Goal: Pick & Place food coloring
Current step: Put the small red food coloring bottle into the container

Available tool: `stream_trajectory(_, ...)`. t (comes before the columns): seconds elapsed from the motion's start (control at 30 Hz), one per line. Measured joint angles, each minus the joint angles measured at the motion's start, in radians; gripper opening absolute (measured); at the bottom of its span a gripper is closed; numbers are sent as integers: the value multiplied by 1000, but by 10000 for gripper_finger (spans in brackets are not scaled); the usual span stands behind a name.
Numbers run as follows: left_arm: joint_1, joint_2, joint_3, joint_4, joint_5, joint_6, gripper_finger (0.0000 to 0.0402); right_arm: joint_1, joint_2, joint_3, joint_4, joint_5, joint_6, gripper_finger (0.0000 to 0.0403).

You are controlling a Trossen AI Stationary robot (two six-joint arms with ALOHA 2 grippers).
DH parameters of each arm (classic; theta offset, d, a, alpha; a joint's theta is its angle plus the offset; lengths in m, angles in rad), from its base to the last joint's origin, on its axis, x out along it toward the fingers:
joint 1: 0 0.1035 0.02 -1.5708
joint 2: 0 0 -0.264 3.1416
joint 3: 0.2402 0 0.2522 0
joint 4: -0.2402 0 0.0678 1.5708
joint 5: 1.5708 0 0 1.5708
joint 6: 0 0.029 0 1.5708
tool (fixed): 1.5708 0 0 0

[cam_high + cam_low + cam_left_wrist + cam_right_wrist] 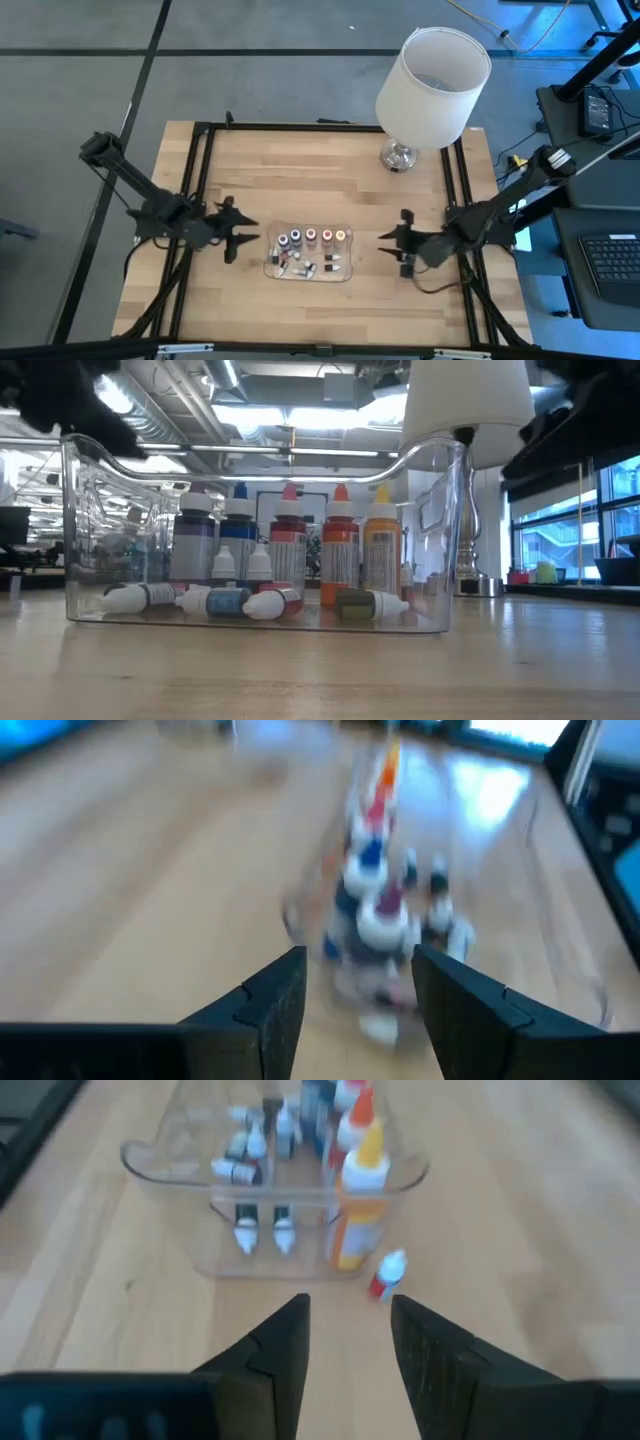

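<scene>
On the wooden surface (300,180) we see a clear plastic tray (347,262) sitting near the middle front, between the two arms. Inside it stands a row of five tall dye bottles (290,545), with caps running from purple and blue through red and orange to yellow (380,545). In front of that row, on the tray floor, lie the small food coloring bottles (245,600) with white caps; two more small ones stand upright just behind them. Seen through the tray wall, the lying ones have dark, blue, red and olive-dark bodies.

One small red food coloring bottle (386,1275) lies outside the tray, on the bare surface just beside the tray wall on the right arm's side, near the tall yellow-capped bottle.

We find the left gripper (238,237) hovering just beside the tray's left end, its fingers (270,1005) spread apart and holding nothing. The right gripper (392,238) sits near the tray's right end, facing it, and its fingers (275,1345) are also parted with nothing between them; the loose red bottle lies just ahead of them.

A table lamp (432,70) with a white shade and a shiny metal base stands at the back right of the surface, well apart from the tray.
</scene>
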Motion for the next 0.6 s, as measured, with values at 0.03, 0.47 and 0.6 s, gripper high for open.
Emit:
stream_trajectory(0.03,-16,-19,0,13,-48,26,179,14,-42,-20,9,23,-20,145)
stream_trajectory(0.47,-33,-79,0,53,-145,181,180,22,-228,-219,231,56,-117,145)
stream_trajectory(0.6,-33,-77,0,52,-140,196,178,-4,-228,-219,243,79,-128,149)
